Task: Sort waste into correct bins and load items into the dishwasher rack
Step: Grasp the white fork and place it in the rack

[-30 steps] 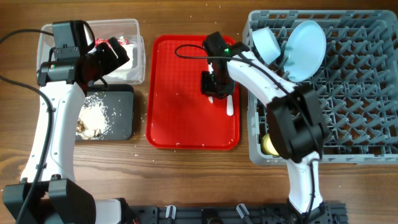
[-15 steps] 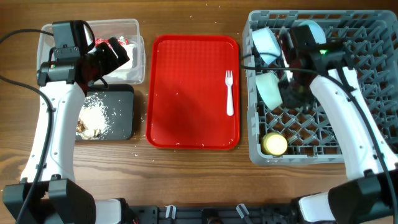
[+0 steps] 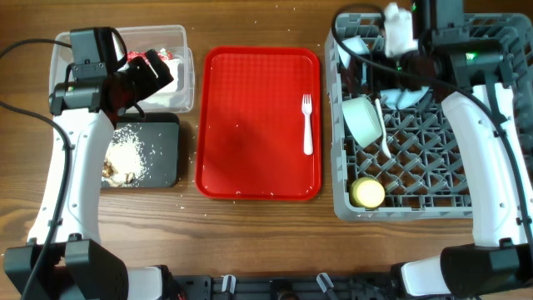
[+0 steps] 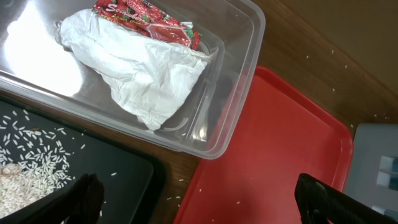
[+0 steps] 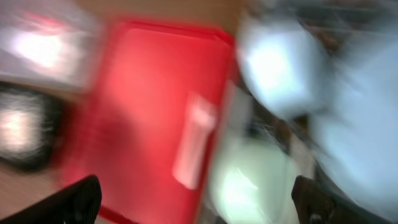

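The grey dishwasher rack (image 3: 491, 167) holds two pale bowls (image 3: 362, 118) (image 3: 350, 46), a yellow cup (image 3: 367, 192), a white spoon (image 3: 383, 132) lying on the pegs, and a light blue plate (image 3: 414, 96) mostly hidden under my right arm. A white fork (image 3: 306, 123) lies on the red tray (image 3: 250, 125). My right gripper (image 3: 368, 71) hovers over the rack's back left, open and empty; its wrist view is blurred, the fingers (image 5: 78, 199) set wide apart. My left gripper (image 3: 154, 75) hangs open by the clear tub (image 3: 179, 37), which holds the napkin (image 4: 146, 74) and red wrapper (image 4: 149, 18).
The black tray (image 3: 162, 162) in front of the tub carries whitish food scraps (image 3: 125, 158). A few loose grains lie on the wood between the black tray and the red tray. The rack's right half is largely covered by my right arm.
My right gripper carried the spoon from the red tray to the rack, opened, and the spoon now lies on the pegs. The left arm has not moved.
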Controlling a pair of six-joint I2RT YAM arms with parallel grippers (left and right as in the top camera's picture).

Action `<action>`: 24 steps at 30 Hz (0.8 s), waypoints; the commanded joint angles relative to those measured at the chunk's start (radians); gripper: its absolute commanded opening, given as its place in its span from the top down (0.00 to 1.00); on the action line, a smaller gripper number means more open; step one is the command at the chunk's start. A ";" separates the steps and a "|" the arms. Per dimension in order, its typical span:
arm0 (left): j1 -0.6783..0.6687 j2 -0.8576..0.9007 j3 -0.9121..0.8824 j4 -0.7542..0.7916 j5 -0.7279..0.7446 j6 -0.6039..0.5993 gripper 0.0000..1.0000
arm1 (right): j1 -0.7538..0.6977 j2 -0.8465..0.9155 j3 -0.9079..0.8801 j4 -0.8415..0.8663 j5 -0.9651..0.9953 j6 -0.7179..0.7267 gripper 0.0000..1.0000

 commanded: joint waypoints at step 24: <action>0.002 0.000 0.001 0.003 0.001 0.002 0.00 | 0.325 0.608 -0.018 0.097 0.434 0.476 0.55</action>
